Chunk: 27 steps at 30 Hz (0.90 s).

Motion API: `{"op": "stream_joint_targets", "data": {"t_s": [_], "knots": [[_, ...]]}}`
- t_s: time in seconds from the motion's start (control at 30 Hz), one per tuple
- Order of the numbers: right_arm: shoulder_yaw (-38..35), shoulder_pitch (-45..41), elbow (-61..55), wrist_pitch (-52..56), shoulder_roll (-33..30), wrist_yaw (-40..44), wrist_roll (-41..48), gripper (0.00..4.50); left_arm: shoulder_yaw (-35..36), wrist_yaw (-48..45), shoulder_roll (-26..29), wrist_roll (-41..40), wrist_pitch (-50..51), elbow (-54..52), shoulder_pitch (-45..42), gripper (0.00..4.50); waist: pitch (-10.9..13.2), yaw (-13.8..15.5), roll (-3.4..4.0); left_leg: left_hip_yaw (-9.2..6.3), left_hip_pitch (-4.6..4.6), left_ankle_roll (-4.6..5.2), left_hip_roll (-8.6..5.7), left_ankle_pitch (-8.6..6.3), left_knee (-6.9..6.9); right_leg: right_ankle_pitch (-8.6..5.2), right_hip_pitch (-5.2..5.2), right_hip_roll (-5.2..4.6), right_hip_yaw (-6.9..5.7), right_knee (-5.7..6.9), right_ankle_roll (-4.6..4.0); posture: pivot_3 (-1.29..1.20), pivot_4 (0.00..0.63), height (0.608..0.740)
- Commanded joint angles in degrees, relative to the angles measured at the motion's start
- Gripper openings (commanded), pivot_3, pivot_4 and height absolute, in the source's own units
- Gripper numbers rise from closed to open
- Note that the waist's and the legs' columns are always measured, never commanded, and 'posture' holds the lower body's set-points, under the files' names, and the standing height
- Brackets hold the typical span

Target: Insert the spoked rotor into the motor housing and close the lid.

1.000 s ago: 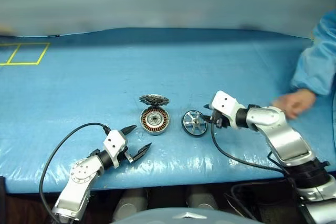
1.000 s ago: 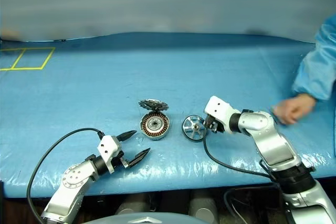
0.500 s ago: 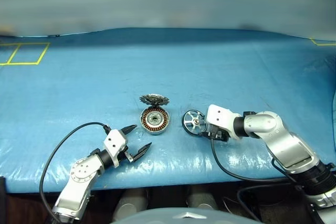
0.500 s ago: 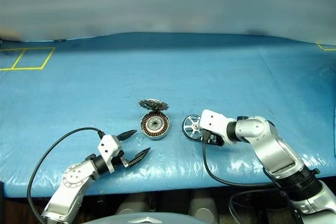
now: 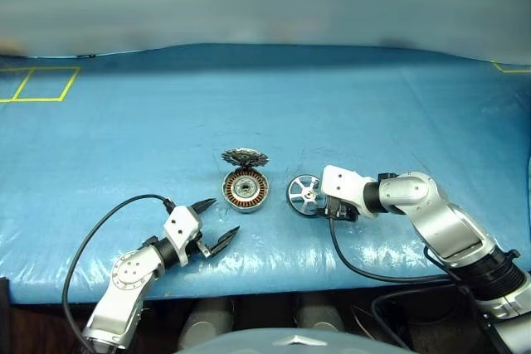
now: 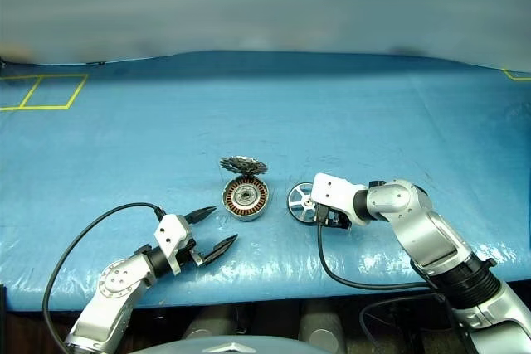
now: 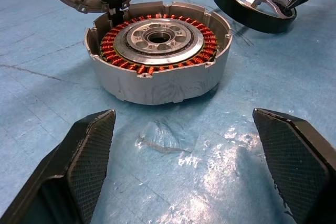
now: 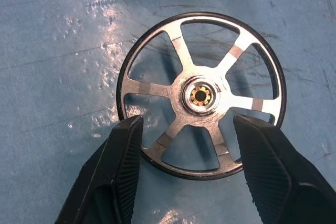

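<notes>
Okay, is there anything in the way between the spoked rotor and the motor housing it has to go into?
Nothing visible. Bare blue table cover lies between the spoked rotor and the motor housing. The lid stands swung up at the housing's far edge, leaving the cup open. The right gripper sits over the rotor.

Silver arms, white wrists, black cables, black textured gripper fingers (image 7: pixel 84 161)

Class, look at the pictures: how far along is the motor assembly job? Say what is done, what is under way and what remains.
Done: the lid stands open behind the motor housing. Under way: the right gripper is at the spoked rotor on the blue table cover, one finger on each side of the near rim, not visibly gripping. Left: lift the rotor, seat it in the housing, close the lid. The left gripper waits open.
</notes>
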Motion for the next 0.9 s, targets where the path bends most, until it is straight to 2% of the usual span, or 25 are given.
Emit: {"op": "stream_joint_targets", "data": {"t_s": [0.03, 0.23, 0.33, 0.43, 0.47, 0.57, 0.7, 0.9], "knots": [[-0.66, -0.08, -0.36, -0.09, 1.02, -0.46, 0.23, 2.88, 0.39, 0.24, 0.06, -0.04, -0.61, -1.87, 0.28, 4.46, 0.0, -0.01, 0.0, -0.01, 0.0, 0.0, 0.0, 0.0, 0.0, 0.0, 0.0, 0.0, 0.0, 0.0, 0.0, 0.0, 0.15, 0.74], [0.11, 0.28, 1.63, 0.66, 2.05, -0.57, -0.42, 2.88, 0.28, 0.35, 0.01, 0.08, -0.57, -1.8, 0.18, 4.46, -0.01, 0.04, -0.01, 0.0, 0.01, 0.0, -0.01, 0.0, 0.01, 0.02, 0.02, 0.01, 0.0, 0.0, -0.02, 0.0, 0.15, 0.74], [0.53, 0.94, 1.6, 0.65, 2.3, -0.33, -0.23, 2.32, 0.28, 0.41, -0.04, 0.09, -0.56, -1.86, 0.23, 4.46, -0.01, 0.07, -0.01, 0.0, 0.01, 0.0, -0.01, 0.0, 0.01, 0.05, 0.03, 0.01, -0.01, 0.0, -0.05, 0.0, 0.15, 0.74], [-0.07, 1.69, 0.87, 0.76, 2.27, -0.67, 0.06, 1.43, 0.37, 0.46, -0.04, 0.07, -0.66, -1.87, 0.45, 4.46, -0.07, 0.05, -0.06, 0.0, 0.05, 0.0, -0.01, 0.0, 0.0, 0.04, 0.05, 0.02, 0.0, 0.0, -0.05, 0.0, 0.15, 0.74], [-0.37, 1.93, 0.56, 0.84, 2.24, -0.71, 0.25, 1.33, 0.4, 0.47, -0.01, 0.05, -0.69, -1.88, 0.56, 4.46, -0.11, 0.06, -0.13, -0.01, 0.09, 0.0, 0.01, 0.0, 0.0, 0.03, 0.1, 0.02, -0.01, -0.01, -0.03, 0.0, 0.15, 0.74], [-1.66, 2.93, -0.54, 0.9, 2.19, -0.99, 1.12, 1.27, 0.43, 0.35, 0.03, -0.12, -0.8, -1.92, 0.75, 4.46, -0.13, 0.17, -0.15, -0.02, 0.16, 0.0, 0.0, -0.01, 0.02, -0.06, 0.17, 0.0, -0.03, -0.01, 0.07, 0.0, 0.15, 0.74], [-5.95, 4.74, -4.04, 1.65, 4.17, -0.59, 7.08, 1.27, 0.6, -0.43, 0.09, -0.74, -1.68, -1.97, 0.86, 4.46, -0.12, 0.45, -0.15, -0.03, 0.13, 0.0, 0.01, 0.0, 0.02, -0.06, 0.15, 0.0, -0.03, -0.01, 0.07, 0.0, 0.15, 0.74], [-8.18, 4.4, -7.48, 3.66, 10.36, 1.11, 17.71, 1.27, 1.53, -1.51, -0.07, -1.82, -4.77, -1.59, 0.42, 4.46, -0.1, 0.22, -0.12, -0.03, 0.04, 0.0, 0.04, 0.0, 0.01, 0.07, 0.05, 0.0, 0.0, -0.01, -0.12, 0.0, 0.15, 0.74]]}}
